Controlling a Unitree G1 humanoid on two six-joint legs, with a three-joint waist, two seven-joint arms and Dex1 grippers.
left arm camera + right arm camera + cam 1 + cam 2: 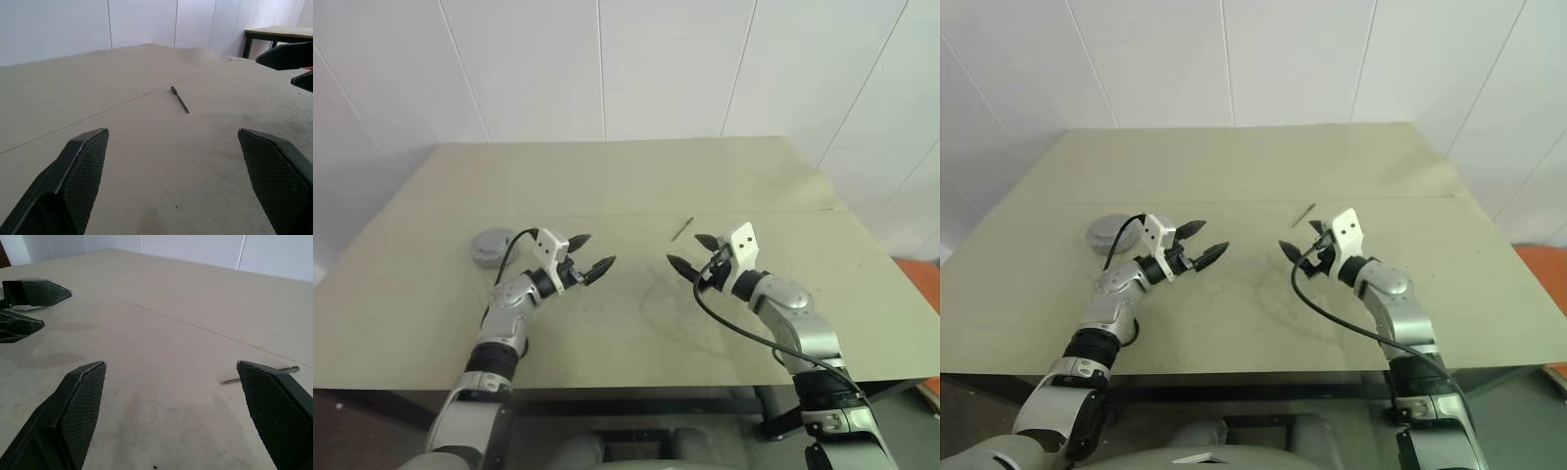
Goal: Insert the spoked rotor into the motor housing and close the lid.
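Both arms reach out over the middle of the beige desk (636, 176), their end effectors pointing toward each other with bare surface between them. The left end effector (590, 256) has its two black fingers spread wide apart and holds nothing; the right end effector (693, 252) is likewise spread wide and empty. A round silver-grey puck (489, 246), probably the motor housing though its inside cannot be made out, sits toward the desk's left edge, just beyond the left wrist and partly hidden behind it. A thin dark metal pin (681, 228) lies flat near the desk's centre, beside the seam that runs across the surface, just past the right end effector. No brand, label or writing can be read on anything.
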